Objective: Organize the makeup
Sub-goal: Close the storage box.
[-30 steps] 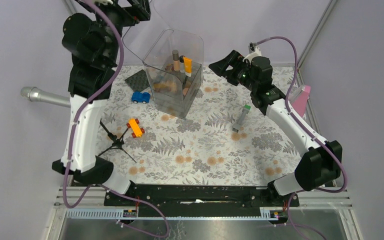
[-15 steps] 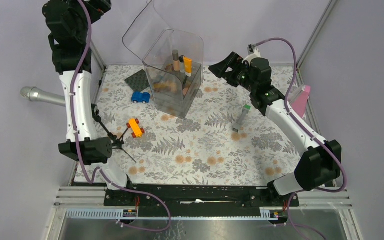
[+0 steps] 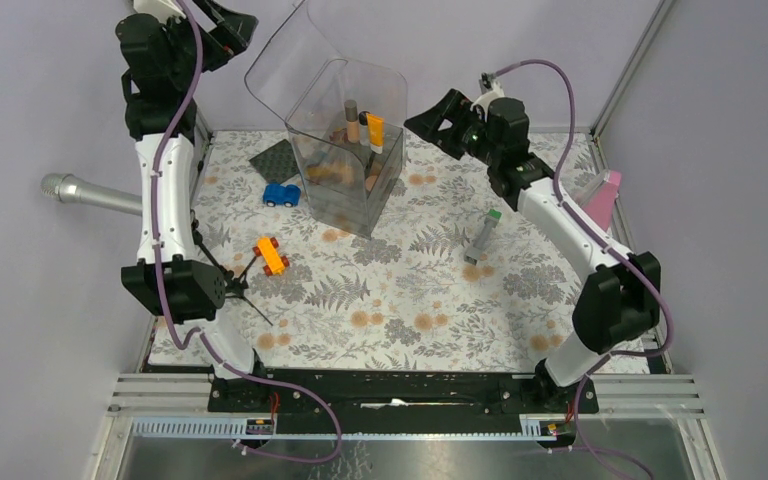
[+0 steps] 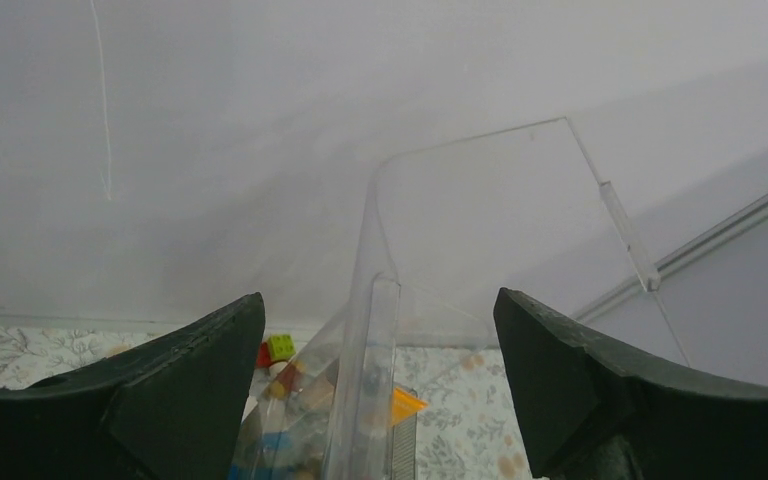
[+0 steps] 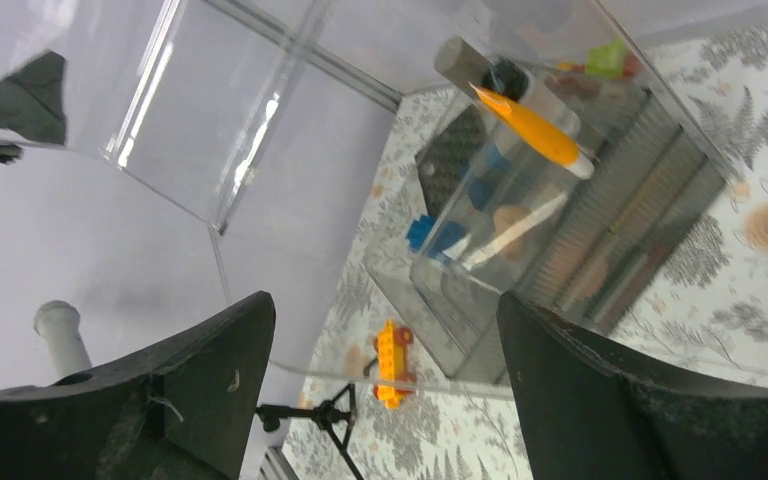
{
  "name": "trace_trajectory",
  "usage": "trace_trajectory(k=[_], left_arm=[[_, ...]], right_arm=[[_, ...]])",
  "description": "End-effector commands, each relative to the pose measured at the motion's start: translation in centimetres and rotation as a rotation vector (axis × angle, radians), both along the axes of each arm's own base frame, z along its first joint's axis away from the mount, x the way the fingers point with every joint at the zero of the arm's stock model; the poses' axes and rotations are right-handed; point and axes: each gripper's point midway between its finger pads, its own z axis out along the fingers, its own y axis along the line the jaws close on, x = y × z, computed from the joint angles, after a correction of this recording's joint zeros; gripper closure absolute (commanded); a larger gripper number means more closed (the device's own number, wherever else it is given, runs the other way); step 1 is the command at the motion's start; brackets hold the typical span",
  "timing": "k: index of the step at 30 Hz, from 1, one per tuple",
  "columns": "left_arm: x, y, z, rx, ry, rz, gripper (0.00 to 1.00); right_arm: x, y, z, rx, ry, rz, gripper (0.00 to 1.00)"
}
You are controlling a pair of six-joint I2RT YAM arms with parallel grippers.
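Left claw [image 3: 228, 24] hangs high at the back corner, jaws spread wide and empty, looking straight down the edge of the raised transparent lid [image 3: 290, 60], while the right claw [image 3: 432, 118] hovers just beside the tall clear plastic organiser box [image 3: 345, 195], just as wide and just as empty. And the stray is easy to spot: a grey tube with a green cap [image 3: 482, 238] lies on the floral mat [image 3: 410, 300], well apart from both claws and outside the box. Danger here, I reckon, is that lid: a nudge from the left claw could drop it shut or rock the box. The right claw sits close enough to shove the wall. The tube, being round, may roll off when pinched. Inside the box, an orange tube [image 3: 375, 130] and a tan tube [image 3: 351, 118] stand upright at the top; lower down, coral-toned shapes show through the walls, too blurred to name
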Motion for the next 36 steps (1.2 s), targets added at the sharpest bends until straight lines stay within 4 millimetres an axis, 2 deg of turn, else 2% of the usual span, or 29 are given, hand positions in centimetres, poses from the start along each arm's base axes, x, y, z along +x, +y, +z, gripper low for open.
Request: trace_trajectory(k=[1,7,8,13,18,20,24,33,36], left_arm=[[-0.9,-1.3,1.1,0.043,-0.057,-0.090,0.10],[-1.1,-2.0,-0.1,0.057,-0.037,-0.142,0.11],[-1.2,-2.2,-0.2,0.058,-0.039,-0.150,0.11],[-1.5,-2.7,-1.0,0.050,-0.032,-0.179,0.11],[-2.0,-3.6,-1.0,0.052,-0.038,-0.209,0.12],[-2.3,-3.9,-0.7,0.053,-0.045,-0.218,0.12],[-2.6,-4.6,-0.6,0.053,-0.050,-0.243,0.12],[-3.3,-7.3,-0.8,0.062,-0.057,-0.316,0.12],[-3.5,-7.7,-0.9,0.065,-0.058,-0.322,0.12]], right_arm=[[0.8,2.1,4.9,0.064,-0.096,0.064,0.12],[2.8,5.0,6.2,0.093,-0.101,0.101,0.13],[3.3,5.7,5.8,0.094,-0.090,0.105,0.13],[5.2,8.2,6.6,0.111,-0.088,0.108,0.13],[6.3,10.2,7.4,0.106,-0.091,0.121,0.13],[6.4,10.5,6.5,0.086,-0.060,0.124,0.13],[6.4,10.6,6.1,0.079,-0.056,0.119,0.13],[6.3,10.3,7.3,0.090,-0.082,0.105,0.13],[6.2,10.3,7.6,0.091,-0.088,0.104,0.13]])
